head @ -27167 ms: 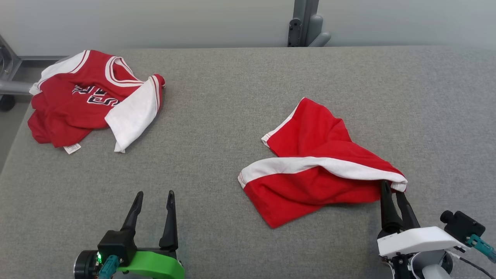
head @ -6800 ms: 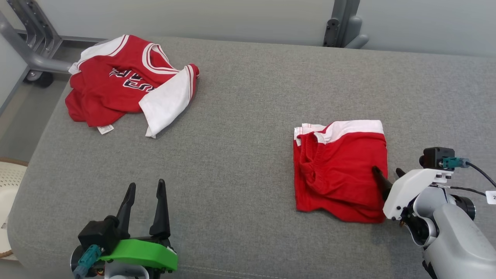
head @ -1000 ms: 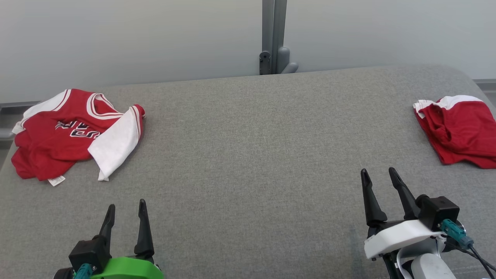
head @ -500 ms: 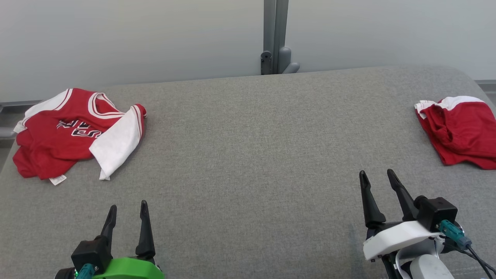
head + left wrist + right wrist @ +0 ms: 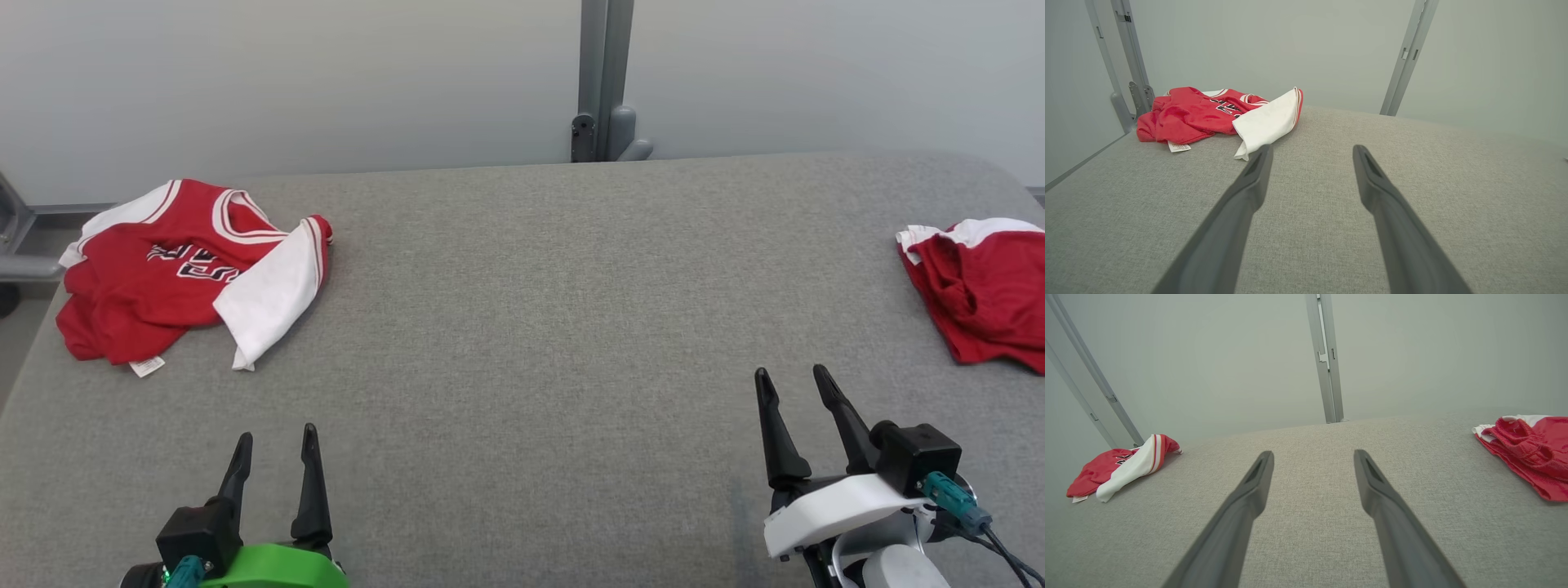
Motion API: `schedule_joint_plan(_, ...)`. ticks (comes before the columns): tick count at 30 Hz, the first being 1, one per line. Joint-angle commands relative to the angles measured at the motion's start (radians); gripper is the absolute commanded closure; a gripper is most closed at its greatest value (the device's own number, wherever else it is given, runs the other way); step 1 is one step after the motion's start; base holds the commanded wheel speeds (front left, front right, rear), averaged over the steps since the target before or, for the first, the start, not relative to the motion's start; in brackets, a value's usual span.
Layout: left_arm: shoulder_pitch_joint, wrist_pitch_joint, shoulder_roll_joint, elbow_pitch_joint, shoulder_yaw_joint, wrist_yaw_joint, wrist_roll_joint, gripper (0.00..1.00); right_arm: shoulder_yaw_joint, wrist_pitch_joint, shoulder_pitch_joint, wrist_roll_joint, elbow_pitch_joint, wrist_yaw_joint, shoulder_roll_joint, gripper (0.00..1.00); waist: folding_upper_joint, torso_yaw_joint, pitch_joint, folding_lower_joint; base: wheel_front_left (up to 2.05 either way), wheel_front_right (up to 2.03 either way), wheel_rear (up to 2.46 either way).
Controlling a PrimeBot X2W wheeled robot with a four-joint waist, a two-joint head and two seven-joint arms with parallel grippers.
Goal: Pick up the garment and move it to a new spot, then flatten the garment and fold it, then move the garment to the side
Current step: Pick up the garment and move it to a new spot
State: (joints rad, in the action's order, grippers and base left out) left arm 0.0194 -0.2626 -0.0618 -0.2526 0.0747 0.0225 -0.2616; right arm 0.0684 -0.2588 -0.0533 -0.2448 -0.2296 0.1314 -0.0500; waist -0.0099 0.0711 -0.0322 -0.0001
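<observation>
A folded red garment (image 5: 988,302) with a white waistband lies at the far right of the grey padded table (image 5: 522,327), cut off by the head view's right edge; the right wrist view has this folded garment (image 5: 1535,457) at its right. A crumpled red and white jersey (image 5: 122,302) lies at the table's far left, and the jersey (image 5: 1184,118) is ahead and left of the left fingers. My left gripper (image 5: 277,433) stands open at the front left, holding nothing. My right gripper (image 5: 790,371) stands open at the front right, apart from the folded garment.
A grey upright post (image 5: 600,82) rises behind the table's back edge against a pale wall. A metal frame (image 5: 16,245) stands off the table's left end. A wide stretch of bare grey fabric lies between the two garments.
The head camera has shifted, so the whole picture slid a little right and down. Both grippers stay open and both garments lie where they were.
</observation>
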Motion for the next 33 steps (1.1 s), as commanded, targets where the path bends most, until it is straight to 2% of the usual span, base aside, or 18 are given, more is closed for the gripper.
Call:
schedule_joint_plan(1, -0.005, -0.002, -0.001, 0.0, 0.0, 0.002, 0.006, 0.0, -0.001, -0.006, 0.012, -0.005, 0.005, -0.001, -0.001, 0.0, 0.0099, 0.026, -0.006, 0.0001, 0.0, 0.0, 0.0)
schedule_joint_plan(7, -0.005, -0.002, -0.008, 0.001, 0.003, 0.002, 0.017, 0.0, 0.004, -0.006, 0.033, -0.016, 0.01, -0.001, -0.001, 0.0, 0.0099, 0.149, -0.02, 0.0001, 0.0, 0.0, 0.0)
schedule_joint_plan(17, 0.008, -0.002, -0.031, 0.011, -0.005, -0.002, 0.016, 0.0, 0.025, -0.007, 0.033, -0.042, 0.007, -0.001, -0.001, 0.0, 0.0099, 0.416, -0.021, 0.0001, 0.0, 0.0, 0.0)
schedule_joint_plan(27, 0.062, -0.001, -0.014, 0.106, -0.067, -0.041, -0.006, 0.0, 0.11, -0.007, -0.067, -0.026, -0.029, -0.001, -0.003, 0.0, 0.0099, 0.46, 0.044, 0.0001, 0.0, 0.0, 0.0)
schedule_joint_plan(33, 0.077, -0.001, -0.006, 0.122, -0.073, -0.04, -0.004, 0.0, 0.114, -0.007, -0.082, -0.023, -0.047, -0.001, -0.003, 0.0, 0.0099, 0.462, 0.048, 0.0001, 0.0, 0.0, 0.0)
